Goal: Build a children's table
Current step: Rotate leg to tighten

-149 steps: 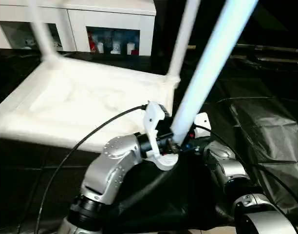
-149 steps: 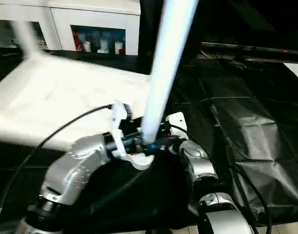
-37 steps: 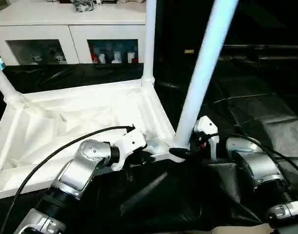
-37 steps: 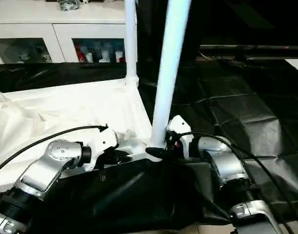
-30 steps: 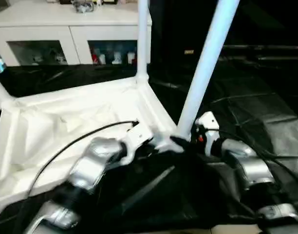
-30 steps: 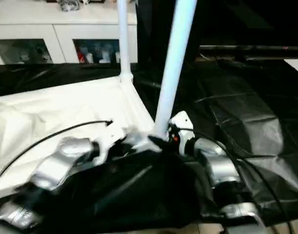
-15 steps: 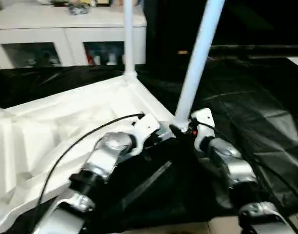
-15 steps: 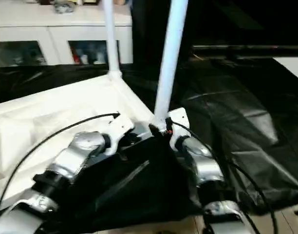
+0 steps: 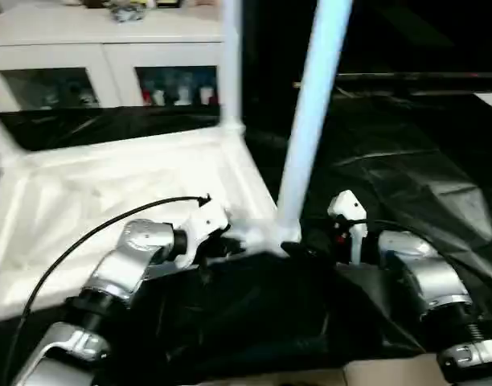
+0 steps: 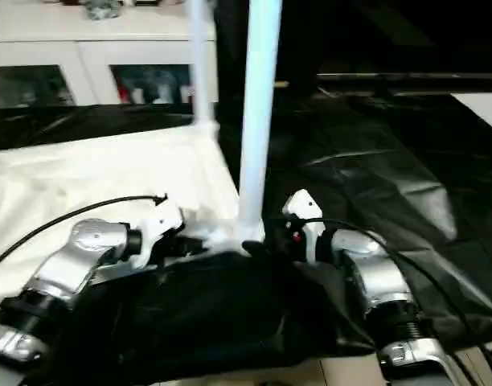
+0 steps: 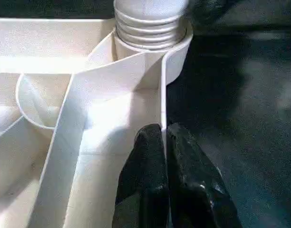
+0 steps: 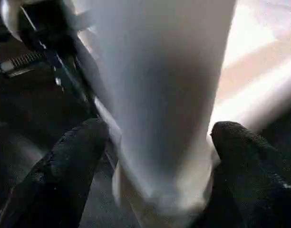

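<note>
The children's table lies upside down, its white top on black sheeting. A far leg stands in its back corner, and a near leg rises from the near right corner socket, where its threaded end shows. My left gripper is shut on the top's thin rim wall just beside that socket, one finger on each side. My right gripper is open at the foot of the near leg, which stands between its two black fingers.
A white cabinet with glass-fronted compartments stands behind the table. Crumpled black sheeting covers the ground to the right and in front. A black cable loops over my left forearm. A strip of pale floor shows at the near edge.
My right gripper's fingers have spread wider around the near leg. The left gripper has kept its pinch on the rim. The camera has shifted, so the whole picture has moved.
</note>
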You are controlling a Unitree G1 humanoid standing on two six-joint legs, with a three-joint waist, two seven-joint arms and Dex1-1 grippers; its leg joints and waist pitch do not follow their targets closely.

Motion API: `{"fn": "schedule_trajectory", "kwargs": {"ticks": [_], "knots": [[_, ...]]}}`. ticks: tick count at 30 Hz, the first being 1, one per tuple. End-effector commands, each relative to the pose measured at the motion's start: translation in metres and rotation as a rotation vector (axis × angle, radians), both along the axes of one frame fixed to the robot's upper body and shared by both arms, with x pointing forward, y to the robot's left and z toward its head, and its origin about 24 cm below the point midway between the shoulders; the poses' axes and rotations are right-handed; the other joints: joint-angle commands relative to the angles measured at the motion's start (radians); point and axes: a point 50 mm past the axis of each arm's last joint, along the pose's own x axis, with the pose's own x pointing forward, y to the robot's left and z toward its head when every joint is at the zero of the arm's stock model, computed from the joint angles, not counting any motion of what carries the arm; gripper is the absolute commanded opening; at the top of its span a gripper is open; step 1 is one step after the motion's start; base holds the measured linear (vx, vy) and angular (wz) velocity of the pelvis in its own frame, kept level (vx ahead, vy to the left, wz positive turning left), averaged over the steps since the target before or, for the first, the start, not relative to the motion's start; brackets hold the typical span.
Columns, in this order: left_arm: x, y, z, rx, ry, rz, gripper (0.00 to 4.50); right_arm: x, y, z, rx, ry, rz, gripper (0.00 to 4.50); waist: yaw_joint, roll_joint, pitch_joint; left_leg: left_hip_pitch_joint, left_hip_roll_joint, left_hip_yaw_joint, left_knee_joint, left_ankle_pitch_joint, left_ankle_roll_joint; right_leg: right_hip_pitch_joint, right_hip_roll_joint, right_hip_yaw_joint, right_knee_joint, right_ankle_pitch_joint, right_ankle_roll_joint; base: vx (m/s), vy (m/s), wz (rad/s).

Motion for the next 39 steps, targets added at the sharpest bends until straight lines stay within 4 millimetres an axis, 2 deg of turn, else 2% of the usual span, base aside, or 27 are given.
{"fn": "schedule_trajectory", "kwargs": {"ticks": [1, 4, 7, 8, 9, 12, 14, 15, 17, 18, 20, 21, 24, 26, 27, 28, 29, 30, 31, 32, 33, 34, 35, 36, 38, 39], "knots": [[-0.006, -0.009, 0.002, -0.064, 0.013, -0.079, 0.0, 0.002, 0.002, 0.01, -0.009, -0.044, 0.046, 3.93, 0.006, -0.016, -0.058, 0.022, 0.06, -0.013, -0.077, -0.29, 0.063, 0.027, -0.058, 0.047, -0.074, -0.345, -0.212, 0.0, 0.0, 0.0], [-0.005, -0.008, 0.003, -0.064, 0.015, -0.088, 0.0, 0.002, 0.002, 0.009, -0.007, -0.035, 0.066, 3.93, 0.023, -0.017, -0.061, 0.02, 0.06, -0.004, -0.073, -0.237, 0.072, 0.032, -0.056, 0.05, -0.063, -0.279, -0.223, 0.0, 0.0, 0.0], [-0.004, -0.007, 0.003, -0.062, 0.013, -0.092, 0.0, 0.001, 0.004, 0.008, -0.013, -0.025, 0.09, 3.58, 0.025, -0.018, -0.063, 0.012, 0.058, -0.003, -0.069, -0.203, 0.082, 0.038, -0.057, 0.051, -0.053, -0.249, -0.226, 0.0, 0.0, 0.0], [-0.004, -0.007, 0.003, -0.062, 0.015, -0.094, 0.0, 0.001, 0.004, 0.008, -0.015, -0.024, 0.095, 3.58, 0.026, -0.018, -0.062, 0.012, 0.058, -0.002, -0.067, -0.205, 0.083, 0.037, -0.056, 0.051, -0.053, -0.254, -0.225, 0.0, 0.0, 0.0], [-0.002, -0.006, 0.003, -0.06, 0.013, -0.094, 0.0, 0.001, 0.005, 0.008, -0.015, -0.026, 0.102, 3.48, 0.025, -0.026, -0.064, 0.01, 0.057, -0.001, -0.065, -0.2, 0.085, 0.041, -0.058, 0.051, -0.052, -0.266, -0.222, 0.0, 0.0, 0.0], [-0.001, -0.005, 0.003, -0.059, 0.004, -0.085, 0.0, 0.001, 0.006, 0.008, -0.017, -0.029, 0.11, 3.22, 0.028, -0.021, -0.062, 0.011, 0.058, -0.002, -0.065, -0.198, 0.078, 0.039, -0.058, 0.049, -0.054, -0.299, -0.212, 0.0, 0.0, 0.0], [0.0, -0.004, 0.004, -0.061, -0.001, -0.079, 0.0, 0.001, 0.007, 0.008, -0.021, -0.026, 0.124, 3.17, 0.027, -0.029, -0.06, 0.01, 0.059, -0.003, -0.066, -0.216, 0.067, 0.039, -0.059, 0.047, -0.058, -0.349, -0.193, 0.0, 0.0, 0.0], [0.001, -0.003, 0.004, -0.057, -0.005, -0.072, 0.0, 0.002, 0.007, 0.008, -0.023, -0.022, 0.127, 2.95, 0.027, -0.03, -0.06, 0.009, 0.059, -0.004, -0.067, -0.222, 0.064, 0.039, -0.059, 0.047, -0.06, -0.371, -0.184, 0.0, 0.0, 0.0], [0.002, -0.003, 0.004, -0.052, -0.009, -0.063, 0.0, 0.003, 0.007, 0.008, -0.024, -0.018, 0.127, 2.81, 0.027, -0.027, -0.06, 0.01, 0.06, -0.006, -0.068, -0.224, 0.06, 0.037, -0.059, 0.047, -0.059, -0.377, -0.182, 0.0, 0.0, 0.0], [0.003, -0.002, 0.003, -0.047, -0.013, -0.053, 0.0, 0.003, 0.007, 0.007, -0.024, -0.016, 0.124, 2.7, 0.025, -0.031, -0.058, 0.01, 0.059, -0.006, -0.069, -0.23, 0.058, 0.036, -0.059, 0.046, -0.06, -0.386, -0.18, 0.0, 0.0, 0.0], [0.004, -0.002, 0.003, -0.042, -0.017, -0.044, 0.0, 0.004, 0.007, 0.007, -0.024, -0.015, 0.121, 2.59, 0.024, -0.03, -0.057, 0.011, 0.059, -0.006, -0.069, -0.237, 0.054, 0.036, -0.06, 0.047, -0.063, -0.399, -0.176, 0.0, 0.0, 0.0], [0.007, -0.002, 0.002, -0.029, -0.026, -0.018, 0.0, 0.005, 0.007, 0.006, -0.02, -0.008, 0.106, 2.52, 0.023, -0.041, -0.057, 0.01, 0.059, -0.006, -0.069, -0.241, 0.053, 0.036, -0.061, 0.047, -0.065, -0.419, -0.165, 0.0, 0.0, 0.0], [0.018, -0.003, 0.001, -0.02, -0.043, 0.119, 0.0, 0.007, 0.009, -0.001, -0.014, 0.0, 0.004, 2.43, 0.024, -0.035, -0.054, 0.017, 0.058, -0.007, -0.069, -0.254, 0.042, 0.028, -0.061, 0.047, -0.071, -0.458, -0.156, 0.0, 0.0, 0.0], [0.021, -0.004, 0.002, -0.019, -0.047, 0.155, 0.0, 0.008, 0.01, -0.003, -0.013, 0.002, -0.028, 2.41, 0.022, -0.035, -0.056, 0.012, 0.058, -0.01, -0.071, -0.253, 0.033, 0.033, -0.062, 0.045, -0.07, -0.466, -0.15, 0.0, 0.0, 0.0], [0.035, -0.017, 0.006, -0.03, -0.086, 0.334, 0.0, 0.009, 0.02, -0.021, 0.008, 0.021, -0.247, 2.4, 0.02, -0.029, -0.055, 0.011, 0.059, -0.009, -0.073, -0.252, 0.025, 0.03, -0.062, 0.048, -0.07, -0.452, -0.149, 0.0, 0.0, 0.0], [0.041, -0.025, 0.009, -0.04, -0.103, 0.404, 0.0, 0.008, 0.028, -0.028, 0.026, 0.037, -0.331, 2.4, 0.02, -0.026, -0.052, 0.018, 0.06, -0.011, -0.077, -0.267, 0.008, 0.026, -0.06, 0.047, -0.073, -0.45, -0.152, 0.0, 0.0, 0.0], [0.043, -0.028, 0.01, -0.051, -0.105, 0.439, 0.0, 0.008, 0.033, -0.031, 0.04, 0.048, -0.37, 2.37, 0.019, -0.024, -0.056, 0.016, 0.055, -0.016, -0.077, -0.28, -0.005, 0.033, -0.061, 0.042, -0.07, -0.467, -0.146, 0.0, 0.0, 0.0], [0.045, -0.033, 0.011, -0.06, -0.105, 0.479, 0.0, 0.009, 0.038, -0.035, 0.05, 0.064, -0.421, 2.37, 0.016, -0.029, -0.056, 0.013, 0.054, -0.014, -0.078, -0.283, -0.003, 0.034, -0.06, 0.042, -0.074, -0.473, -0.138, 0.0, 0.0, 0.0], [0.045, -0.034, 0.011, -0.063, -0.105, 0.491, 0.0, 0.009, 0.04, -0.036, 0.053, 0.07, -0.437, 2.28, 0.012, -0.021, -0.054, 0.01, 0.052, -0.016, -0.079, -0.299, 0.0, 0.035, -0.061, 0.042, -0.079, -0.482, -0.131, 0.0, 0.0, 0.0], [0.046, -0.038, 0.012, -0.064, -0.11, 0.522, 0.0, 0.009, 0.046, -0.039, 0.045, 0.074, -0.467, 2.17, 0.015, -0.004, -0.057, 0.01, 0.05, -0.02, -0.079, -0.302, 0.003, 0.038, -0.062, 0.04, -0.078, -0.49, -0.126, 0.0, 0.0, 0.0], [0.048, -0.046, 0.015, -0.08, -0.112, 0.557, 0.0, 0.012, 0.056, -0.039, 0.047, 0.077, -0.51, 2.1, 0.011, 0.002, -0.056, 0.015, 0.048, -0.016, -0.077, -0.319, 0.006, 0.03, -0.057, 0.042, -0.087, -0.47, -0.128, 0.0, 0.0, 0.0], [0.049, -0.047, 0.015, -0.082, -0.112, 0.561, 0.0, 0.012, 0.058, -0.039, 0.048, 0.078, -0.516, 2.1, 0.007, -0.005, -0.058, 0.013, 0.046, -0.014, -0.076, -0.319, 0.007, 0.031, -0.055, 0.041, -0.085, -0.461, -0.132, 0.0, 0.0, 0.0], [0.049, -0.05, 0.016, -0.09, -0.109, 0.572, 0.0, 0.014, 0.062, -0.039, 0.053, 0.084, -0.538, 2.1, 0.01, -0.006, -0.06, 0.012, 0.044, -0.016, -0.076, -0.314, 0.015, 0.035, -0.057, 0.039, -0.085, -0.467, -0.132, 0.0, 0.0, 0.0], [0.048, -0.052, 0.016, -0.084, -0.116, 0.557, 0.0, 0.015, 0.069, -0.038, 0.066, 0.089, -0.539, 2.1, 0.012, 0.006, -0.061, 0.014, 0.044, -0.017, -0.076, -0.316, 0.016, 0.033, -0.058, 0.04, -0.084, -0.468, -0.135, 0.0, 0.0, 0.0], [0.045, -0.059, 0.016, -0.09, -0.121, 0.507, 0.0, 0.016, 0.083, -0.034, 0.099, 0.092, -0.503, 2.1, 0.01, 0.003, -0.063, 0.01, 0.045, -0.016, -0.076, -0.319, 0.027, 0.034, -0.055, 0.039, -0.086, -0.445, -0.138, 0.0, 0.0, 0.0], [0.042, -0.063, 0.016, -0.088, -0.114, 0.475, 0.0, 0.016, 0.089, -0.032, 0.108, 0.08, -0.489, 2.58, 0.011, 0.001, -0.065, 0.01, 0.046, -0.016, -0.076, -0.312, 0.031, 0.035, -0.056, 0.04, -0.083, -0.427, -0.142, 0.0, 0.0, 0.0]]}}
